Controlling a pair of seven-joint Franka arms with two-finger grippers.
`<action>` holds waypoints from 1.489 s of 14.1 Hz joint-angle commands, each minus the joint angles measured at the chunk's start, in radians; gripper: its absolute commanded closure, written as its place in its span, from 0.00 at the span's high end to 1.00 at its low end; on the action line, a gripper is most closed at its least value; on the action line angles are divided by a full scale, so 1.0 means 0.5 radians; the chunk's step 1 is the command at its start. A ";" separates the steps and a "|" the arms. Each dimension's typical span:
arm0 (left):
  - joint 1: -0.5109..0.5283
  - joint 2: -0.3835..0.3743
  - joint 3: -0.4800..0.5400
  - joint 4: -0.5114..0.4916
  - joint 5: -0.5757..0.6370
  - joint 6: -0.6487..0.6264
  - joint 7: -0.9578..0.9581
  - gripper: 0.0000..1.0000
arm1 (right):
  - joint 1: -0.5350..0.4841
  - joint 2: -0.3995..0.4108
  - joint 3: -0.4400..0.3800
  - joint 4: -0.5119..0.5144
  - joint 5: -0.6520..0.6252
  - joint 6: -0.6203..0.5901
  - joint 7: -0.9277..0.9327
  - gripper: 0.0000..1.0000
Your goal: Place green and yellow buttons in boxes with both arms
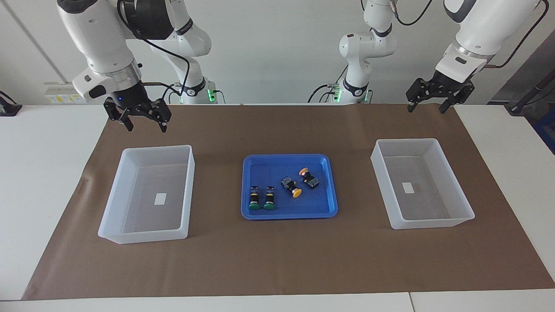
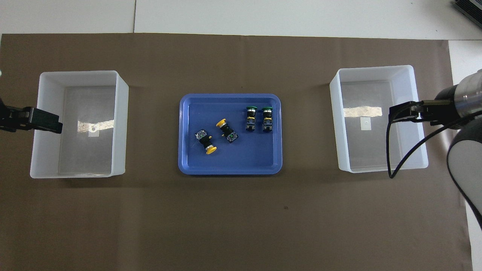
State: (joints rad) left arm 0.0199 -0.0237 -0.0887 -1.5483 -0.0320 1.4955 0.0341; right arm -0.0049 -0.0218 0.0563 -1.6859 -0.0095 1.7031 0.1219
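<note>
Two green buttons (image 1: 254, 200) (image 1: 269, 200) lie side by side in the blue tray (image 1: 288, 215). Two yellow buttons (image 1: 291, 186) (image 1: 308, 177) lie beside them, toward the left arm's end. In the overhead view the green ones (image 2: 251, 118) (image 2: 267, 119) and yellow ones (image 2: 206, 142) (image 2: 227, 131) show in the same tray (image 2: 229, 171). One box (image 1: 130, 236) (image 2: 335, 120) stands at the right arm's end, the other box (image 1: 429, 223) (image 2: 120, 124) at the left arm's end; each holds only a label. My right gripper (image 1: 146, 126) (image 2: 393, 114) and left gripper (image 1: 426, 108) (image 2: 52, 124) are open, empty and raised over the outer rims of their boxes.
A brown mat (image 1: 277, 260) covers the white table under the tray and both boxes. The tray sits midway between the boxes. Black cables hang from both arms.
</note>
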 commanded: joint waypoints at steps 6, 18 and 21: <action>0.015 -0.029 -0.013 -0.030 -0.016 0.006 0.015 1.00 | -0.015 -0.076 0.007 -0.089 0.016 0.027 -0.020 1.00; -0.009 -0.121 -0.019 -0.241 -0.016 0.168 -0.153 1.00 | -0.015 -0.076 0.007 -0.092 0.016 0.018 -0.017 1.00; -0.143 -0.225 -0.040 -0.495 -0.016 0.414 -0.604 1.00 | -0.039 -0.073 0.007 -0.086 0.043 0.012 -0.032 1.00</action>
State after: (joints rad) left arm 0.0060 -0.0637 -0.1095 -1.6739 -0.0351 1.6111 -0.1424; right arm -0.0063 -0.0311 0.0560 -1.7006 -0.0095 1.7031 0.1219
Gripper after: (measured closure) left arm 0.000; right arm 0.000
